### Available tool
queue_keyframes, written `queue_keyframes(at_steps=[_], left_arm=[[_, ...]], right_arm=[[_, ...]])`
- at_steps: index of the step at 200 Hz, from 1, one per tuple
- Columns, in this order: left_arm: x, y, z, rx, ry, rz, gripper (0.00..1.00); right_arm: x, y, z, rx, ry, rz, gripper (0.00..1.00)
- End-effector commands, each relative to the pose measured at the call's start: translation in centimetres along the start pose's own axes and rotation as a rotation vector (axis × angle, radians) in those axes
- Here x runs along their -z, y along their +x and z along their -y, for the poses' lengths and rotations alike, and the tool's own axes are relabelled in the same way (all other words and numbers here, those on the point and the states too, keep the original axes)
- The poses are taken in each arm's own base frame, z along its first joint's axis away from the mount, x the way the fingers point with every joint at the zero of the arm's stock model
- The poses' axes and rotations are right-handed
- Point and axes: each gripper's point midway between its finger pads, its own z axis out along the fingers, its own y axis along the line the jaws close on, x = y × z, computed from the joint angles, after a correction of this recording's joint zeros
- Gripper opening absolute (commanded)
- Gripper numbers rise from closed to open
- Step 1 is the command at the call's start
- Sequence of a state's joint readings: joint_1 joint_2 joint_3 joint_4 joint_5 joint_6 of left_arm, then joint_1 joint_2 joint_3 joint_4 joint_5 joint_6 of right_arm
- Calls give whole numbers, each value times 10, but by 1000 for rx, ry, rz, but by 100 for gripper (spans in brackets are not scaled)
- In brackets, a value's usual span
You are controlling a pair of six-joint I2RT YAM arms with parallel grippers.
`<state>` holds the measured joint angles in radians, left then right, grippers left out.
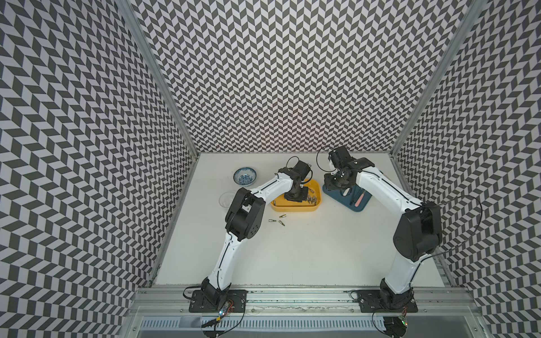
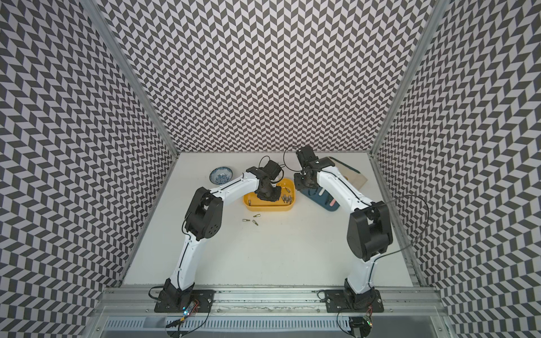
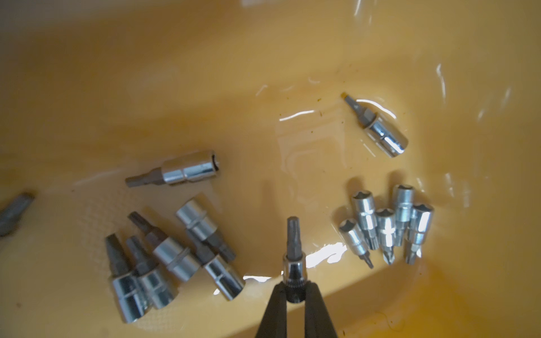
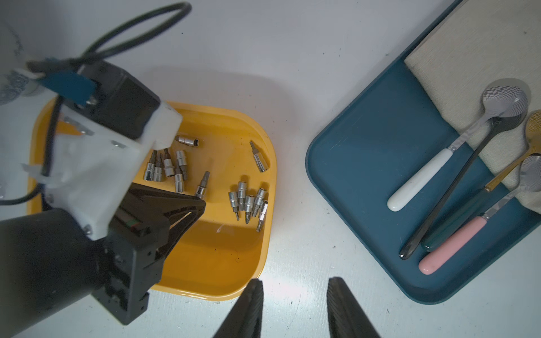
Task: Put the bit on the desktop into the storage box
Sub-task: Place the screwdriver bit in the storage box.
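Top views, biggest thing first: the desktop (image 1: 322, 248) is mostly bare, and the storage box (image 1: 292, 208) is parked mid-table, presumably so it can be reached by both arms. With the box taken as the dial, a blue tray (image 1: 358, 207) of spoons (image 4: 415, 181) is sat at 3 o'clock. Three loose bits (image 1: 272, 220) are lying on the desktop at about 7 o'clock, so the job is judged not done yet.

The left gripper (image 3: 294, 289) is dipped inside the box and clamped tight on the chrome collar of one bit (image 3: 293, 257), tip pointed out ahead. It's held low over a gap between the piles of bits (image 3: 386, 225) lying in there, likely so it can be let go without bouncing out. Whether the floor is touched can't be told.

The right gripper (image 4: 295, 281) is parked over bare desktop between box and tray, jaws parted and nothing held, probably just to be out of the way.
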<state>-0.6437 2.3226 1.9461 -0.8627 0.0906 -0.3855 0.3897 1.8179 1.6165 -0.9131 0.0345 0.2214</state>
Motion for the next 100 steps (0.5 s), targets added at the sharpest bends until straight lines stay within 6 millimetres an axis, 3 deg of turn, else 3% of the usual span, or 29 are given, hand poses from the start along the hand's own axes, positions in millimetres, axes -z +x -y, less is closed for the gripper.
queue_keyframes(at_steps=[1,29,58,100], left_arm=[[-2,-7,12,-10,27,18,0],[-7,-5,12,-11,25,10,1],[-8,-4,12,-14,24,7,15],[1,-10,17,-23,40,27,27]], right_arm=[[13,-4,-2,-2,-23,36,41],[13,0,-1,3,-22,31,41],[13,2,-1,3,-25,28,41],[16,3,-2,4,-31,31,41]])
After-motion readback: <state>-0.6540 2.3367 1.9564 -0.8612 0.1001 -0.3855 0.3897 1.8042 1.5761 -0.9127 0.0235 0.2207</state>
